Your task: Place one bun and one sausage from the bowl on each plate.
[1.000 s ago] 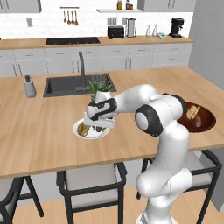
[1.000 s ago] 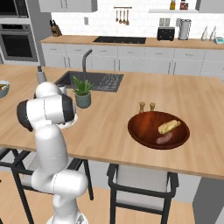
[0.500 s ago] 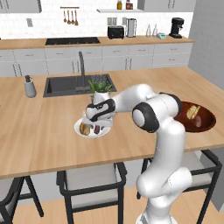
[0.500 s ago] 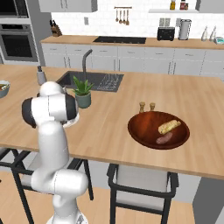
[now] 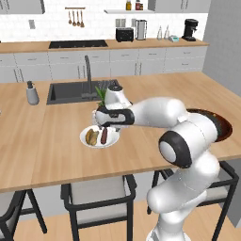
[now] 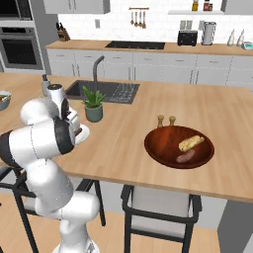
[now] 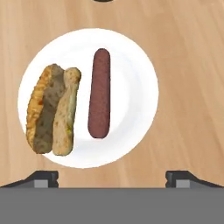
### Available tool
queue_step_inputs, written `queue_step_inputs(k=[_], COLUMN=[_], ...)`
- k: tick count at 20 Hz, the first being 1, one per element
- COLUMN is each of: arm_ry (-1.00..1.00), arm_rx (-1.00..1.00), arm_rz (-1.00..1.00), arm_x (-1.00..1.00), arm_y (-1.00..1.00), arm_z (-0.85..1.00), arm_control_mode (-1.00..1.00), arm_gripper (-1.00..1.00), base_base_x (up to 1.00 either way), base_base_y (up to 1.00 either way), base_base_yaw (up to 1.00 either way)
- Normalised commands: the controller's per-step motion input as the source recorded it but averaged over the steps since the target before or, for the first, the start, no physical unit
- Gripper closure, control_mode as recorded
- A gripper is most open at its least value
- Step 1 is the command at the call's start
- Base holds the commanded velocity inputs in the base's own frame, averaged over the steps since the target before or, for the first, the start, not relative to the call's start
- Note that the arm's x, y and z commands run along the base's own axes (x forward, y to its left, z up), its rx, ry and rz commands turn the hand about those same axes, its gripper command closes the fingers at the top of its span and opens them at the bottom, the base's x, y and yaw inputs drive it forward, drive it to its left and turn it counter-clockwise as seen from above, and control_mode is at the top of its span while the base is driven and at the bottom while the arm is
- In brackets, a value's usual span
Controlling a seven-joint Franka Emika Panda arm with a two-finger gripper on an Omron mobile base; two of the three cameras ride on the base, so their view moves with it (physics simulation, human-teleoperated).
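Now the gripper (image 7: 112,177) stands with its jaws spread wide and nothing between them, hovering just above the white plate (image 7: 135,118); a second ago it was nearly closed low over that plate. On the plate lie one bun (image 7: 50,109) and one sausage (image 7: 99,92), side by side and apart, with bare rim around them and open wooden counter (image 5: 56,150) on all sides. Beyond the plate stands a potted plant (image 6: 93,105). Well to the right, the dark wooden bowl (image 6: 163,148) holds one bun (image 6: 190,143) and one sausage (image 6: 186,157).

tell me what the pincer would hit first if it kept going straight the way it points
Most likely the white plate, near the sausage. The open pincer points straight down at it; exact depth is unclear.
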Motion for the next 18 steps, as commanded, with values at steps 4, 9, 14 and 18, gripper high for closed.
queue_step_inputs(k=[4, 9, 14, 18], arm_ry=[-0.14, -0.06, 0.0, 0.0], arm_rx=[0.07, 0.04, 0.0, 0.0], arm_rz=[-0.06, -0.11, -0.14, -0.19], arm_x=[-0.77, -0.54, -0.3, -0.15], arm_y=[-0.97, -1.0, -1.0, -1.0], arm_z=[1.0, 0.93, 0.57, 0.32], arm_control_mode=[-1.0, -1.0, -1.0, -1.0], arm_gripper=[-1.0, -1.0, -1.0, -1.0], base_base_x=[0.0, 0.0, 0.0, 0.0], base_base_y=[0.0, 0.0, 0.0, 0.0], base_base_yaw=[0.0, 0.0, 0.0, 0.0])
